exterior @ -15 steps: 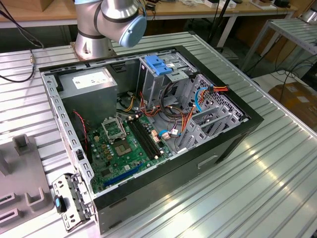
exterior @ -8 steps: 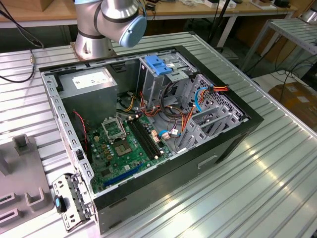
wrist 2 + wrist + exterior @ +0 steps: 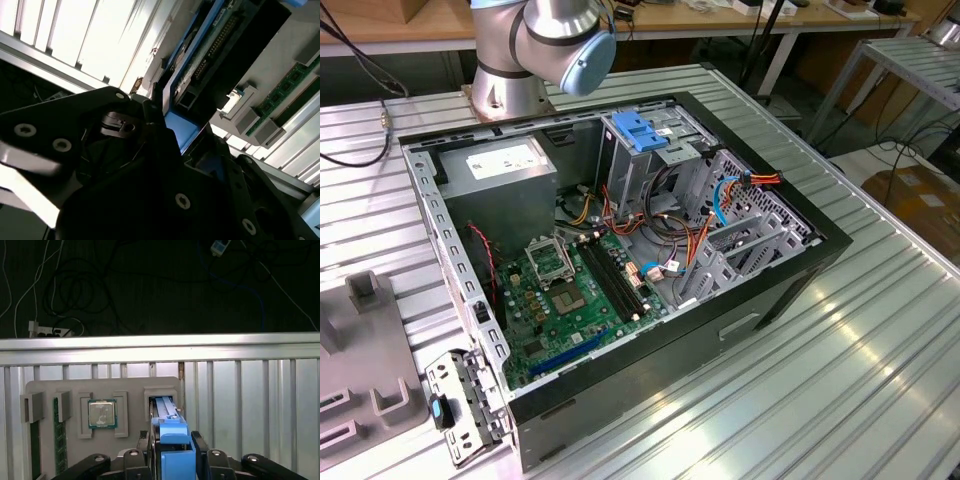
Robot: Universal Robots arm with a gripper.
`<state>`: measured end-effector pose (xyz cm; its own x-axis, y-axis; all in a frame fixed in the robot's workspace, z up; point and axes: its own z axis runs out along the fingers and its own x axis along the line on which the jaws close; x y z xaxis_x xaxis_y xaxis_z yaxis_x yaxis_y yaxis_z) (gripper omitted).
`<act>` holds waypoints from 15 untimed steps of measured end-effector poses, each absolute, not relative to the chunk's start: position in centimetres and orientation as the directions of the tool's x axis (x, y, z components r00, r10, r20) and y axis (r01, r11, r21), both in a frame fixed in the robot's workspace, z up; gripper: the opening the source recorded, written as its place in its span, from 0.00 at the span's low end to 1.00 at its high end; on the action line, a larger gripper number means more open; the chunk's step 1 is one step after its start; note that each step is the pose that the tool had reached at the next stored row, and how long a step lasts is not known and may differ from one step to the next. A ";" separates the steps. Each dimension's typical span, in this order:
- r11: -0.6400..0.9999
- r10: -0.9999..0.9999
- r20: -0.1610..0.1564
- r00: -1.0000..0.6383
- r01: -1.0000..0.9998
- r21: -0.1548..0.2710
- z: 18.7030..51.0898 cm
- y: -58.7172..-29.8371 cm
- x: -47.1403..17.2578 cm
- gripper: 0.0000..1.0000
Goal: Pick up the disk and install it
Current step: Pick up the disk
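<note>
In the first wrist view the disk point(image 3: 167, 409) stands on edge in a slot of a grey holder tray point(image 3: 75, 390), its blue carrier rails running toward the camera. My gripper point(image 3: 173, 442) is closing on the carrier's near end, with a black finger point(image 3: 199, 450) on each side. The second wrist view shows the disk point(image 3: 212, 42) from its circuit-board side, edged in blue, rising from between the gripper's point(image 3: 172, 127) dark fingers.
The tray also carries a processor chip point(image 3: 102, 413) and memory sticks point(image 3: 60, 435). In the exterior view the open computer case point(image 3: 800, 262) lies on the ribbed metal table point(image 3: 840, 370), with a blue bracket point(image 3: 640, 130) atop its drive cage and a grey power supply point(image 3: 505, 165).
</note>
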<state>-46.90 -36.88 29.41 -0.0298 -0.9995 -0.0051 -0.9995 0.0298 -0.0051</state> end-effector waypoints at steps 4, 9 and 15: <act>0.030 -1.000 -0.005 -0.030 -1.000 -0.005 29.4 -36.9 -46.9 0.39; 0.030 -1.000 -0.005 -0.030 -1.000 -0.005 29.4 -37.1 -46.9 0.39; 0.030 -1.000 -0.005 -0.030 -1.000 -0.005 29.4 -37.2 -46.9 0.37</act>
<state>-46.90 -37.16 29.35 -0.0298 -0.9995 -0.0051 -0.9995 0.0298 -0.0052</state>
